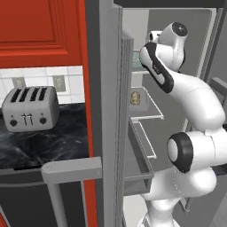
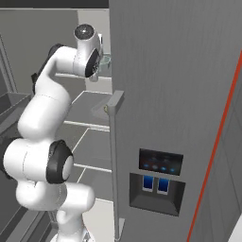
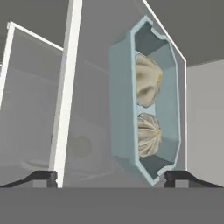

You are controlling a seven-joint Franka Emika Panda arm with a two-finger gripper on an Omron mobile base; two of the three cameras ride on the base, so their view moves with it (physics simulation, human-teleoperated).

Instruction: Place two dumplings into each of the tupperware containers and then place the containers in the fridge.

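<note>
Pale blue-green tupperware container (image 3: 146,100) holds 2 tan crimped dumplings (image 3: 146,81); end effector (image 3: 111,177) gapes wide, empty.

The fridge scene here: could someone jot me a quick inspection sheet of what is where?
Surface: pale grey fridge shelf carrying the tub.
Job's things: tupperware container with two dumplings inside, resting on the shelf; fridge open; two more dumplings on a lower shelf.
Clutter: toaster on the dark counter.
End effector: open, fingertips apart, holding nothing, just before the tub.
Cables: nothing seen.
Surroundings: red cabinets.
</note>
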